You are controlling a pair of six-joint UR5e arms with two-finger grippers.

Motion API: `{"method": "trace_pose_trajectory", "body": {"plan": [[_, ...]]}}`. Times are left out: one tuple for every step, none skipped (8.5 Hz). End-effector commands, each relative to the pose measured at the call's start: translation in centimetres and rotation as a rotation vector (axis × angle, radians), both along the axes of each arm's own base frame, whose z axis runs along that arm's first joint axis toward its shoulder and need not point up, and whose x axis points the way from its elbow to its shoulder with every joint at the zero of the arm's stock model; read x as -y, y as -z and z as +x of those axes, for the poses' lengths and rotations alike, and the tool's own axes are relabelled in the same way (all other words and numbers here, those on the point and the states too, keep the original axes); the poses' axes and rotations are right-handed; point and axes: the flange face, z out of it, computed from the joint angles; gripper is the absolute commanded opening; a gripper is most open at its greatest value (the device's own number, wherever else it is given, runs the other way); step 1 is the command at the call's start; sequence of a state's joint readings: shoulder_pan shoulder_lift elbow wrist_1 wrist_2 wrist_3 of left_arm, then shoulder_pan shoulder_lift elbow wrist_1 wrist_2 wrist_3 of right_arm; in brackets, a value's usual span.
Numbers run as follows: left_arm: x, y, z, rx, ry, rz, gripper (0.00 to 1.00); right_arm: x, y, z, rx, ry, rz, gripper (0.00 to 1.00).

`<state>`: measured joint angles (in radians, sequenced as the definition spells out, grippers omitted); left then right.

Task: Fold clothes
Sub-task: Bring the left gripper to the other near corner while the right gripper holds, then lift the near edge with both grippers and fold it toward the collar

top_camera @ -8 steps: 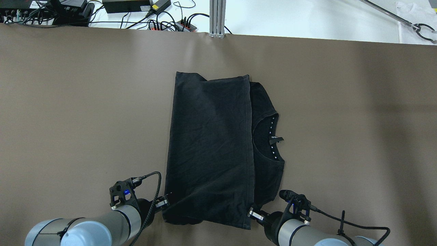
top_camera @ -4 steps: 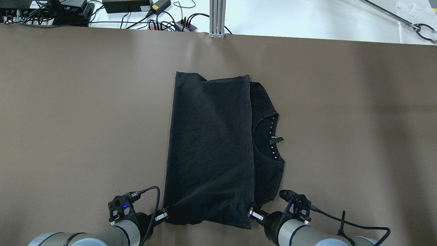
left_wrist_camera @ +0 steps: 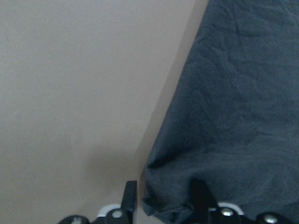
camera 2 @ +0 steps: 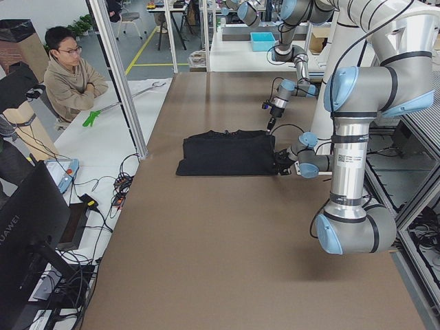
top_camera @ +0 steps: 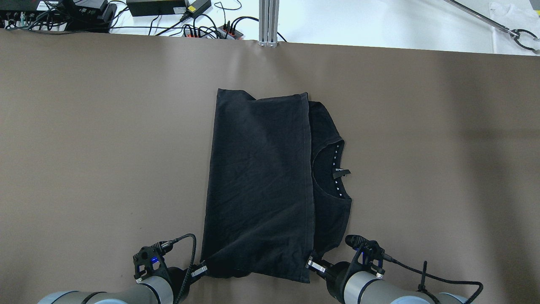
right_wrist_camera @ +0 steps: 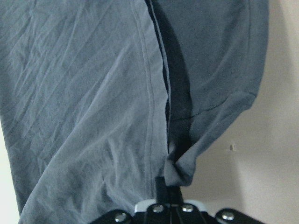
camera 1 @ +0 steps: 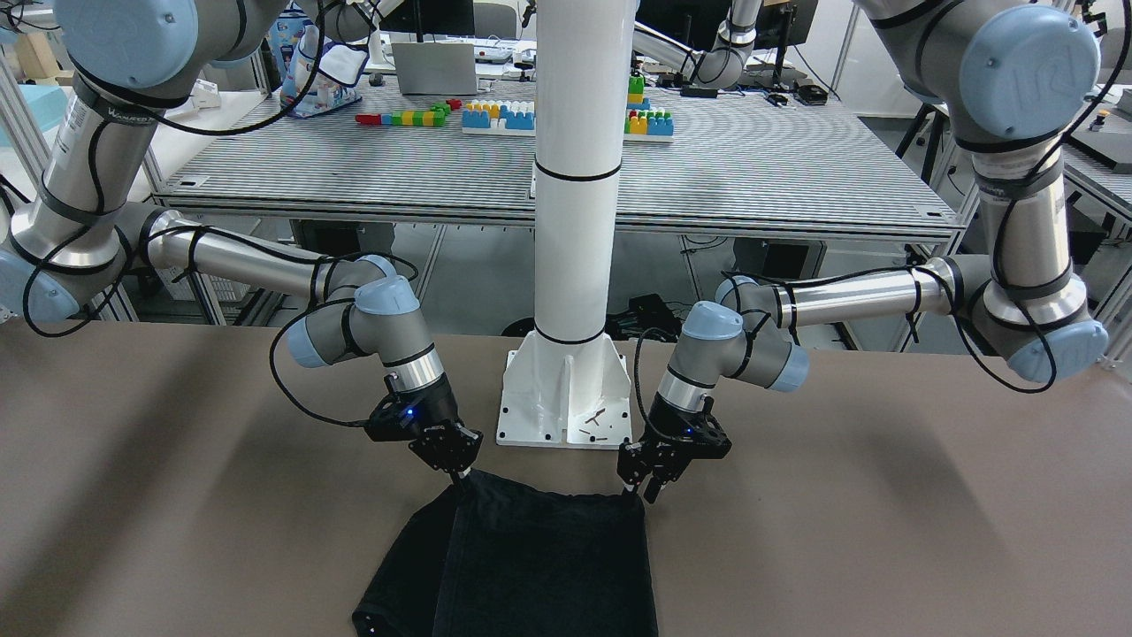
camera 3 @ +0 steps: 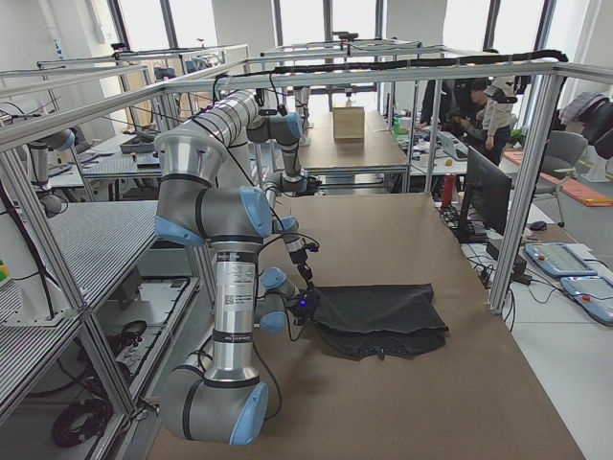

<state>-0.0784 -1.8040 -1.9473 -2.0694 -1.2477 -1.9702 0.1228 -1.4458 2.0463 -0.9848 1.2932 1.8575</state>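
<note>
The black garment [top_camera: 259, 181], judged soft, light and limp, is laid partly folded on the table [top_camera: 105, 126], stretching away ahead of both tools. Its near right corner is pinched in the closed right tool [top_camera: 311, 261]. The near left corner is straddled by the parted left tool [top_camera: 202, 267]. Corners are judged the best holds. Bare table is seen outward of each tool.

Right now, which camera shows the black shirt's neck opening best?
The overhead exterior view: the neck opening lies fully visible on the right of the black shirt. Front-facing and side views show only dark folded cloth; wrist cameras show just its corners.
</note>
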Motion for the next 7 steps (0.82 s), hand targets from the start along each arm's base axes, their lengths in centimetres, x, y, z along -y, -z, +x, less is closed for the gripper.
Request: {"method": "trace_pose_trajectory", "body": {"plan": [[0.0,0.1,0.0,-0.003,-0.004,-0.005,0.0,-0.2,0.0,0.0,0.0,-0.004,0.004,0.0],[0.0,1.1,-0.7,-0.024,-0.004,-0.003,0.0,-0.2,0.1,0.1,0.002,-0.004,0.004,0.0],[-0.2,1.7,-1.8,-0.024,-0.009,-0.004,0.0,-0.3,0.7,1.0,0.015,-0.002,0.005,0.0],[-0.3,3.4,-3.2,-0.03,-0.02,-0.008,0.0,-0.4,1.0,1.2,0.023,-0.002,0.006,0.0],[-0.7,5.7,-5.3,-0.042,-0.045,-0.019,0.0,-0.4,1.5,1.5,0.035,-0.001,0.008,0.0],[-0.8,7.8,-7.4,-0.036,-0.068,-0.027,0.0,-0.4,2.5,2.3,0.056,0.004,0.009,0.0],[0.1,8.9,-8.5,-0.034,-0.057,-0.032,0.0,0.1,3.1,2.6,0.06,0.018,0.013,0.0]]}}
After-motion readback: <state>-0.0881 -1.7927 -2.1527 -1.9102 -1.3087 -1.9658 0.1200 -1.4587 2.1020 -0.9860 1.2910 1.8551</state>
